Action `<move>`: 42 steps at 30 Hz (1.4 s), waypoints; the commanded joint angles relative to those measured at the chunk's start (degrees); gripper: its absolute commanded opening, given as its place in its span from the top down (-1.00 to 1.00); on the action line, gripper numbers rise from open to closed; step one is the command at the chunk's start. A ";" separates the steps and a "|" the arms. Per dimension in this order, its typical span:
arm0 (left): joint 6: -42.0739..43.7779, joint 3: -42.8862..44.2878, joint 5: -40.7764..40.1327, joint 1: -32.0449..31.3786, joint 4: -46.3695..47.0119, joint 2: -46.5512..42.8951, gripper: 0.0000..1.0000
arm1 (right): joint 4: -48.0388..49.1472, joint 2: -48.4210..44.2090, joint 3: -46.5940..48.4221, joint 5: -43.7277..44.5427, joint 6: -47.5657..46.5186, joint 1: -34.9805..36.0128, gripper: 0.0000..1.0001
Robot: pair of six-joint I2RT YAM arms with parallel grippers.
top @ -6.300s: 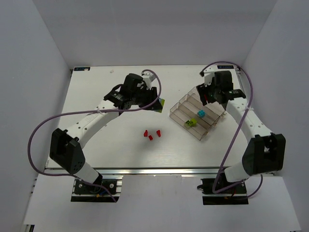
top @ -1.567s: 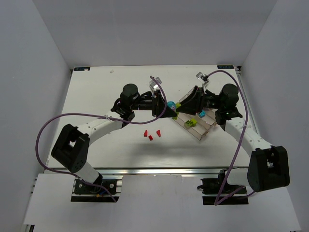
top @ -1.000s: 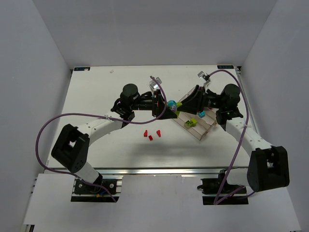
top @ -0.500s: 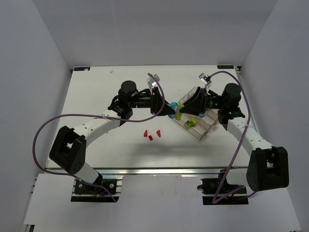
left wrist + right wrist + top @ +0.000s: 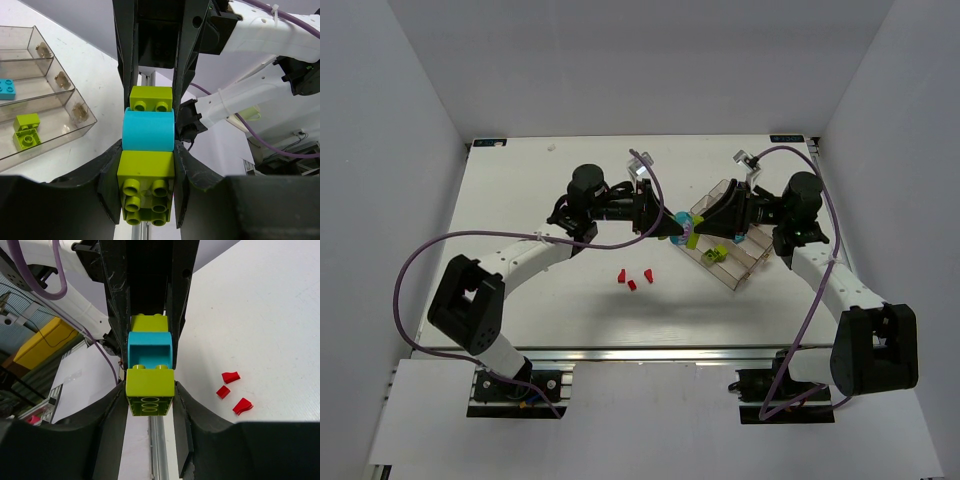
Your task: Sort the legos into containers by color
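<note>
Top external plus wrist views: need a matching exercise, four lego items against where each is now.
Items
1. three small red plastic bricks
2. yellow-green and cyan-blue plastic brick stack
3. flat cyan-blue plastic brick
4. pair of loose yellow-green plastic bricks

Places
A. alone in a compartment of the clear plastic divided tray
B. loose on the white table
C. clamped between the left gripper and the right gripper
D. together in another tray compartment

Pairs: 1-B, 2-C, 3-A, 4-D
</note>
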 commanded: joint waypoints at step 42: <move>23.48 -5.46 -21.81 4.14 -30.04 -16.56 1.00 | -56.18 17.41 20.94 51.78 -62.25 4.57 1.00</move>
